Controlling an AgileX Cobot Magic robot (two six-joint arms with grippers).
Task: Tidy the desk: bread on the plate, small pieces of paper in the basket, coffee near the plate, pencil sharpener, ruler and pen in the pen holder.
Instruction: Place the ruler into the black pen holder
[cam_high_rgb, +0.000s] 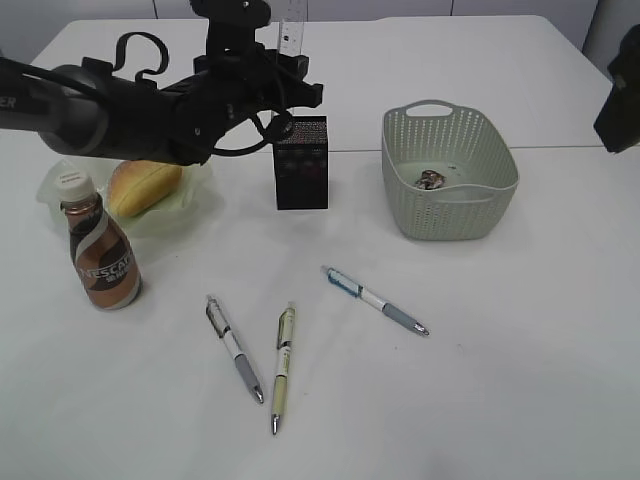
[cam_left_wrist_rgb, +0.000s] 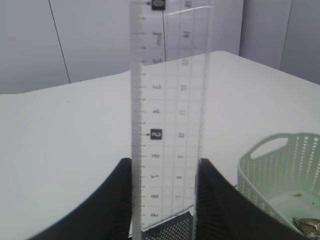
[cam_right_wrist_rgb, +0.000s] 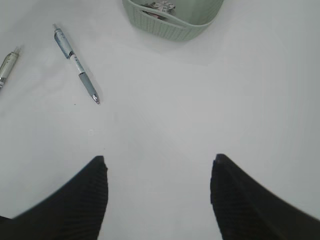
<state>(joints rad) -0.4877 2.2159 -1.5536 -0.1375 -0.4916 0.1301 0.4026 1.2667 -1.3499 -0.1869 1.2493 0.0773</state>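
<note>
Upper centre of the exterior view: the left gripper (cam_high_rgb: 283, 95) pinches the clear ruler (cam_high_rgb: 291, 30) upright between its fingers (cam_left_wrist_rgb: 117, 200) above the black pen holder (cam_high_rgb: 301, 162). The right gripper (cam_right_wrist_rgb: 157, 195), fingers spread and holding nothing, hangs over bare counter (cam_high_rgb: 480, 340). Three pens (cam_high_rgb: 376, 300) lie scattered centre-frame, apart from the basket (cam_high_rgb: 449, 172) at right and coffee (cam_high_rgb: 100, 253) at left.
</note>
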